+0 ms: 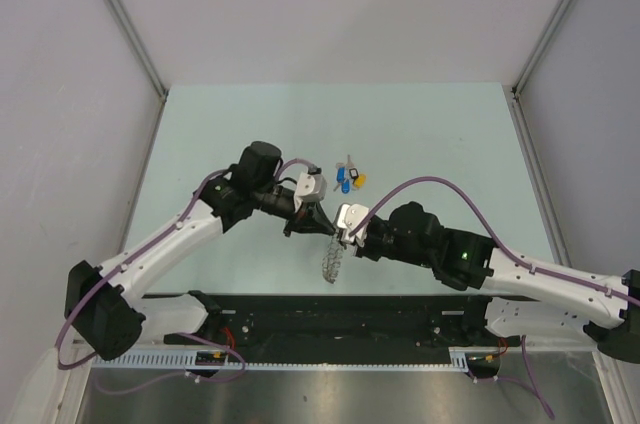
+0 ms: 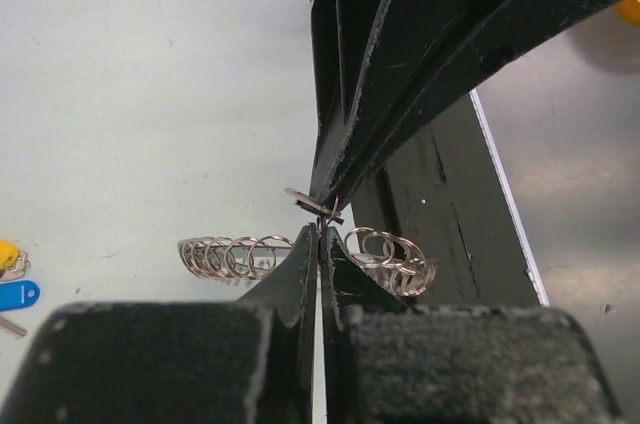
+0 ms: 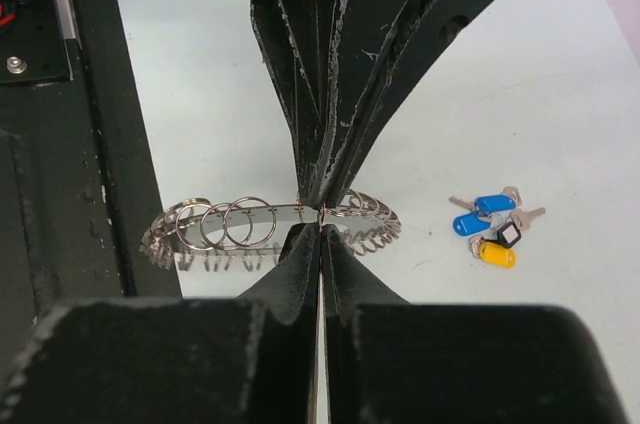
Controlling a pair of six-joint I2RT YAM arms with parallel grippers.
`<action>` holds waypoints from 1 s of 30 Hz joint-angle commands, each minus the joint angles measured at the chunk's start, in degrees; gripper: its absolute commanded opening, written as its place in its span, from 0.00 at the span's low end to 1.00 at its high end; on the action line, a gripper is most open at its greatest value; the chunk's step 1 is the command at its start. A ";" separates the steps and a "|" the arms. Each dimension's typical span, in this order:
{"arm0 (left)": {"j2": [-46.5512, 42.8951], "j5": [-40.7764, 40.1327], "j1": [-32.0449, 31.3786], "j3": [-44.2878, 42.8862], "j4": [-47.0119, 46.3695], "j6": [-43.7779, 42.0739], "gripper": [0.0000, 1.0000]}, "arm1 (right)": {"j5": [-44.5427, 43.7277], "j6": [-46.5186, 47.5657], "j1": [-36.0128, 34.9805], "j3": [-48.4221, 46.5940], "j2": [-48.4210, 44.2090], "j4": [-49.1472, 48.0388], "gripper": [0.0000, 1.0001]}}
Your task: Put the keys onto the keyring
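Left hand [image 2: 319, 236] and right hand [image 3: 320, 232] are both clenched on the ring [image 3: 225, 224], tips nearly touching. Keys [image 1: 350, 180] lie loose at its 12 o'clock on the bench [image 1: 450, 144]. Two pinches that close could twist it out, I reckon.

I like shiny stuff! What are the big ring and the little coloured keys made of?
I think the keyring is bare metal: silvery and shiny, with thin wire loops strung around it. On the keys, the blades look like grey metal and the heads like smooth plastic, given their bright blue, yellow and black colours. They're too small to be sure.
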State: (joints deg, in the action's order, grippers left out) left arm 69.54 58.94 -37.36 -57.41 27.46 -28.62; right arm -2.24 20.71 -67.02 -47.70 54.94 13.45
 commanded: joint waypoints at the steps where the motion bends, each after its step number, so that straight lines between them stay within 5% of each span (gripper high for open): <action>1: -4.23 2.59 -0.34 2.12 -8.56 8.23 0.00 | -1.10 -1.55 0.05 -1.25 -0.62 0.96 0.00; 15: -7.39 -1.63 -0.25 4.23 -12.25 12.62 0.00 | -0.75 -3.31 -0.65 0.42 -1.33 0.44 0.00; 30: -14.87 -10.32 -1.48 14.07 -35.09 29.84 0.00 | -1.19 -4.01 -1.44 2.09 -0.36 -4.66 0.00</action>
State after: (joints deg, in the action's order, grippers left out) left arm 58.06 52.12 -38.02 -45.36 4.99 -6.20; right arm -2.63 17.58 -67.83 -46.13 54.54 11.55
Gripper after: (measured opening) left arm 0.005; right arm 0.007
